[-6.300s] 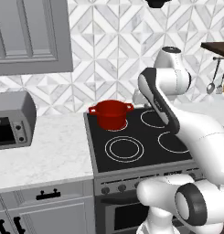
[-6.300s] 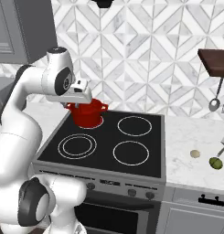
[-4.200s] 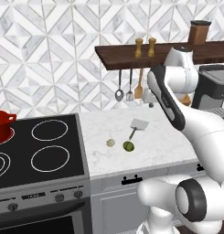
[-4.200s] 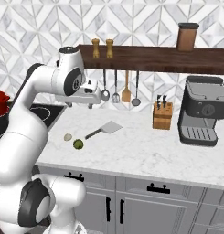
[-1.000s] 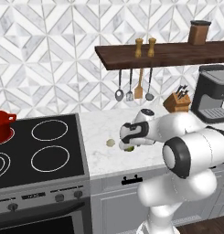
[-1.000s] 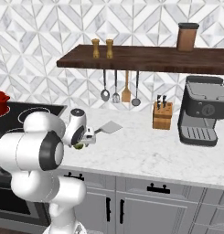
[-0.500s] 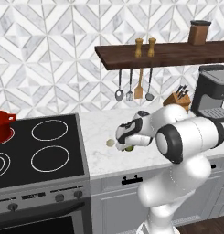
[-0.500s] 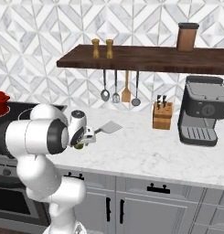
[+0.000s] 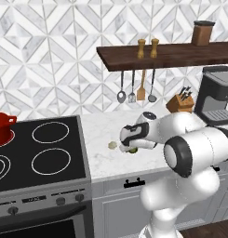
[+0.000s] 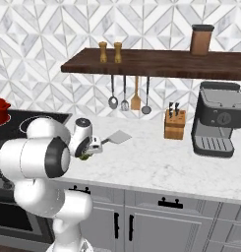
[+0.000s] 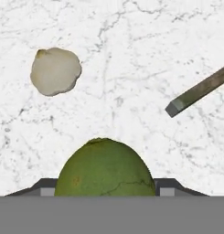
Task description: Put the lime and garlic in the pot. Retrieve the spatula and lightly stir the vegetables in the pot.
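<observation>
Since half a second ago the white arm has settled a little lower over the marble counter (image 9: 101,153), its two-finger gripper (image 9: 129,148) down at the small round green lime (image 9: 133,149).

From the left base view, the pale, lumpy garlic bulb (image 9: 112,145) lies on the counter just beside the lime, on the stove side. At the far left edge, the squat glossy red pot (image 9: 3,128) sits on a back burner of the black stovetop (image 9: 41,148), well apart from both vegetables; its inside cannot be seen from here. The wooden shelf (image 9: 166,52) carries two pepper mills and a brown canister, with spoons hanging beneath.

From the right base view, the arm's bulk hides the garlic, but the spatula (image 10: 117,137) with its flat pale grey-white blade shows here, lying on the counter just beyond the hand, its dark handle pointing toward the gripper (image 10: 85,155). The lime (image 10: 85,157) peeks out under the hand. The pot (image 10: 1,110) is a red sliver at the left edge. A knife block (image 10: 174,124) and a dark coffee machine (image 10: 216,119) stand further right.

From the hand view, the lime (image 11: 105,168) sits between the two dark fingertips (image 11: 40,186), which flank it closely; whether they are touching it I cannot tell. The garlic (image 11: 55,71) lies apart at upper left, and the end of the spatula handle (image 11: 198,91) enters from the right.
</observation>
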